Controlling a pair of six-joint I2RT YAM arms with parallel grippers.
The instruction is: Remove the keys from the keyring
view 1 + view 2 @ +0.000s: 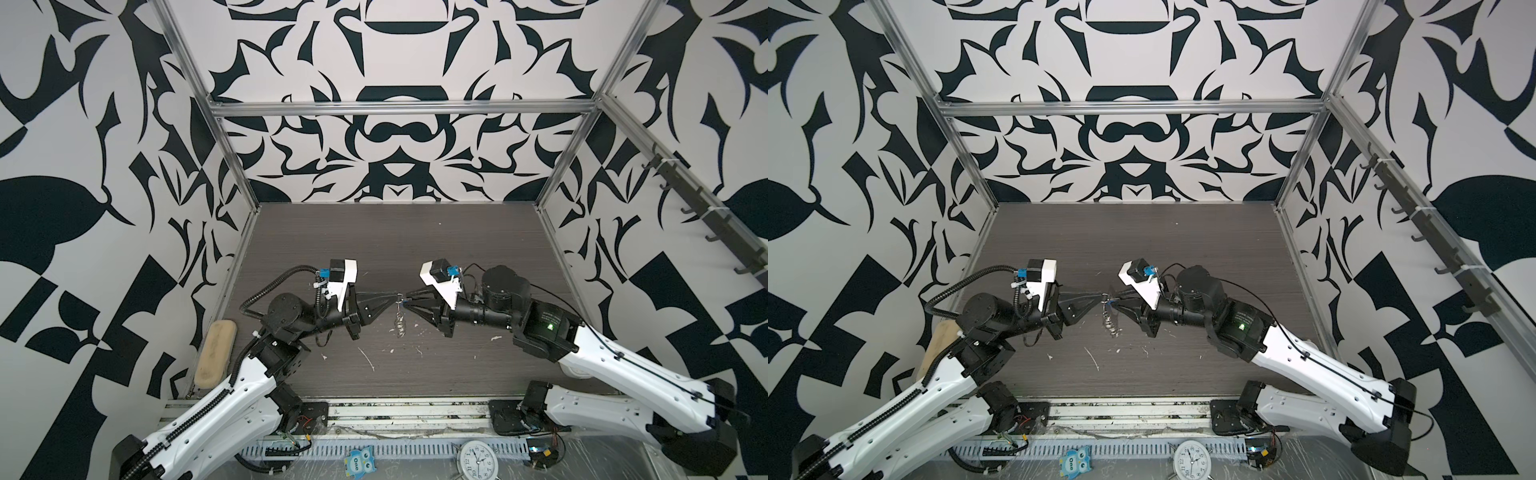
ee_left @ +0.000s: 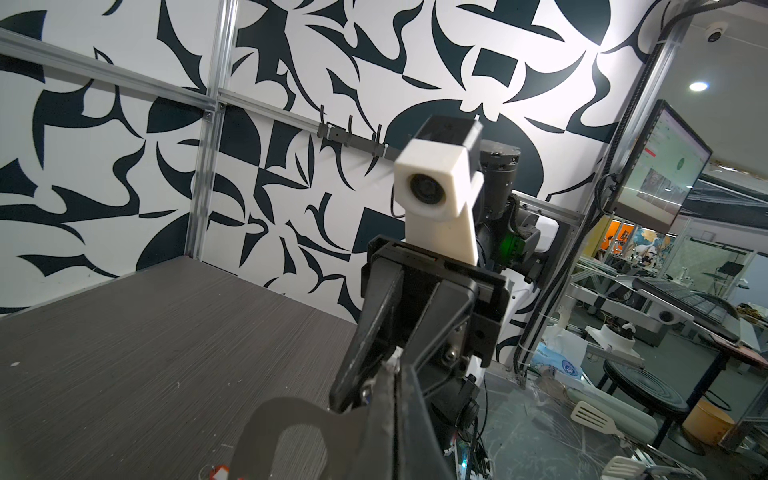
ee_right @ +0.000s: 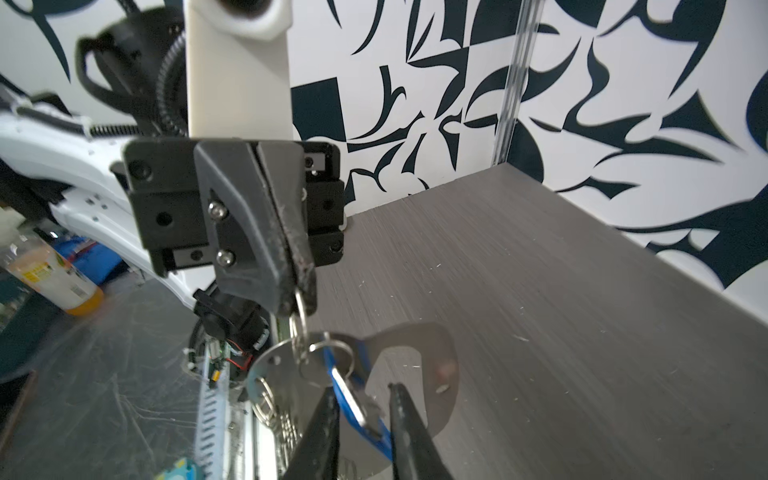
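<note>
Keyring (image 3: 432, 361), the flat silver D-shaped plate, hangs lifted over the dark table (image 1: 374, 249), a little toward 6 o'clock of the table's centre in both top views. Two arms meet above it: the left gripper (image 1: 397, 296) reaches in from 9 o'clock and the right gripper (image 1: 408, 301) from 3 o'clock, tips almost touching. The plate dangles toward 6 o'clock beneath them.

The left jaws are fully closed, pinching one small silver ring (image 3: 300, 320) from which the plate hangs. The right jaws stand narrow, with the blue key tag (image 3: 355, 397) between them and space beside it; they are still closing, and it is not yet gripped.

The step in hand appears to be freeing the blue key, with the left arm as anchor. The next move likely calls for working the tag's own ring (image 3: 332, 353) round and off the plate. That means a twist with a gentle draw toward 3 o'clock rather than a straight tug, while the left grip stays firm.

By count there are two grippers, one plate and one blue tag. One scrap of red and white (image 2: 220, 473) shows at the edge of the left wrist view, probably the red key; I cannot tell whether it hangs or lies on the table. The bare rings (image 3: 270, 409) along the plate's edge are too bunched to count.
</note>
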